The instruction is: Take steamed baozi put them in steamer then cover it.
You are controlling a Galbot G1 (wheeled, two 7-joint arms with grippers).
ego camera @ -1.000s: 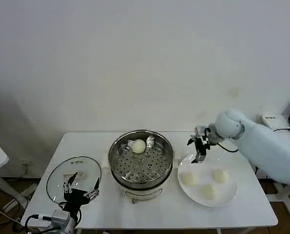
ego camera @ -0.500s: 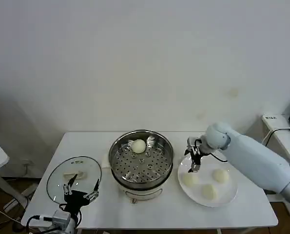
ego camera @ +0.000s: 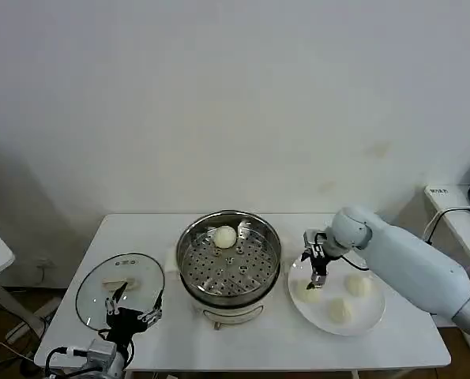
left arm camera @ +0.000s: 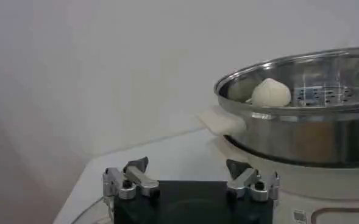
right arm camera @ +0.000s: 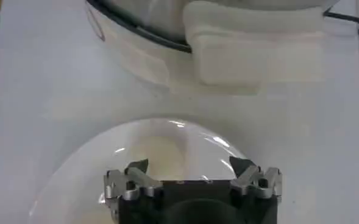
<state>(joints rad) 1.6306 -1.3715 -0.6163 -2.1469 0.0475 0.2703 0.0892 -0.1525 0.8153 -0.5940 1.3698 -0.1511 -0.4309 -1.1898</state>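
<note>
Cream baozi (ego camera: 306, 290) under right gripper (ego camera: 316, 277) — jaws spread

Three cameras, one counter (ego camera: 242, 339)

My head camera looked down from above; my left wrist sat high beside the steamer (left arm camera: 301, 103), my right wrist close over the plate (right arm camera: 75, 176), both sharing that steamer.

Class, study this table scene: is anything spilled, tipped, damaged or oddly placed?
Nothing stands out. The steamer sits upright with one baozi on its tray, three baozi rest on the plate, and the glass lid lies flat beside it.
</note>
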